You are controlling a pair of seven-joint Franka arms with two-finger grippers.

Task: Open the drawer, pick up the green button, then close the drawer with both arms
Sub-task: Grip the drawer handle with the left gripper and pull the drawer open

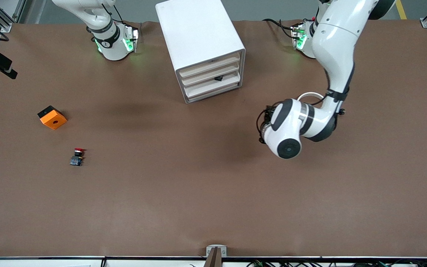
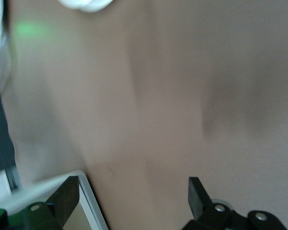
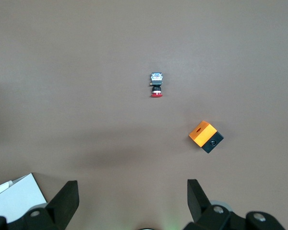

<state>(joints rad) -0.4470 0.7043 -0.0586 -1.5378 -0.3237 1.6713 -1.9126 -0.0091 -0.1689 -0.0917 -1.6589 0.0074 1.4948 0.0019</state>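
The white cabinet (image 1: 198, 40) stands at the robots' side of the table, its four cream drawer fronts (image 1: 213, 84) all pushed in. A small dark piece (image 1: 219, 78) shows at a middle front; I cannot tell what it is. The button is in view. My left arm's wrist (image 1: 287, 129) hangs over bare table beside the cabinet, nearer the front camera. In the left wrist view my left gripper (image 2: 132, 186) is open and empty, with a cabinet corner (image 2: 89, 201) by one finger. My right gripper (image 3: 132, 187) is open and empty, high over the table.
A red-capped button (image 1: 77, 157) (image 3: 156, 85) and an orange cube (image 1: 52, 117) (image 3: 206, 136) lie toward the right arm's end of the table. The right arm's base (image 1: 113, 40) stands beside the cabinet. A cabinet corner (image 3: 14, 196) shows in the right wrist view.
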